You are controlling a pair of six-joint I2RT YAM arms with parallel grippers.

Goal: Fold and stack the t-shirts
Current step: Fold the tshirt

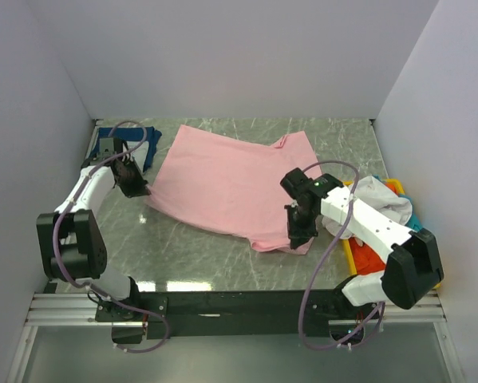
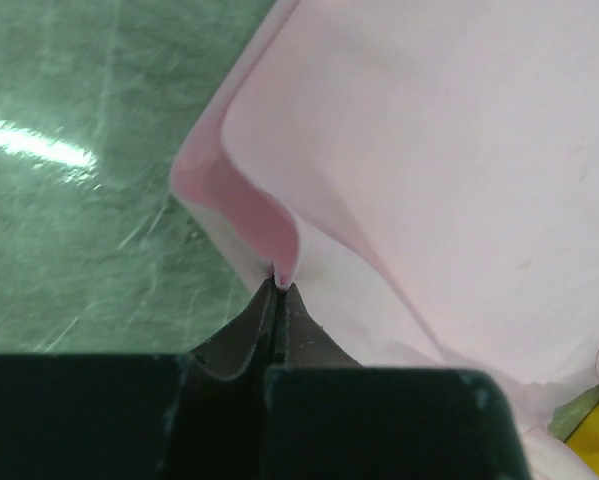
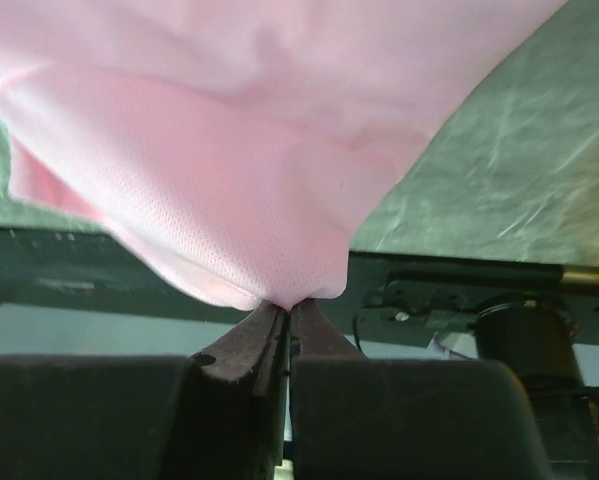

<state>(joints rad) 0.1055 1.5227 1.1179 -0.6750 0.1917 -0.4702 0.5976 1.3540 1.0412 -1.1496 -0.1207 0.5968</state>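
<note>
The large light-pink t-shirt (image 1: 231, 183) lies spread on the marble table. My left gripper (image 1: 139, 190) is shut on its left corner; the wrist view shows the jaws pinching a fold of pink cloth (image 2: 279, 275). My right gripper (image 1: 300, 233) is shut on its near right corner, with pink cloth (image 3: 229, 200) rising from the closed tips (image 3: 287, 305). A navy t-shirt (image 1: 135, 144) lies at the back left behind the left arm. White (image 1: 378, 195), orange-red (image 1: 368, 257) and teal (image 1: 410, 217) tees are piled at the right.
A shallow yellow tray (image 1: 352, 254) at the right edge holds the piled tees; its corner shows in the left wrist view (image 2: 594, 430). Grey walls enclose the table on three sides. The black rail with the arm bases (image 1: 223, 303) runs along the near edge.
</note>
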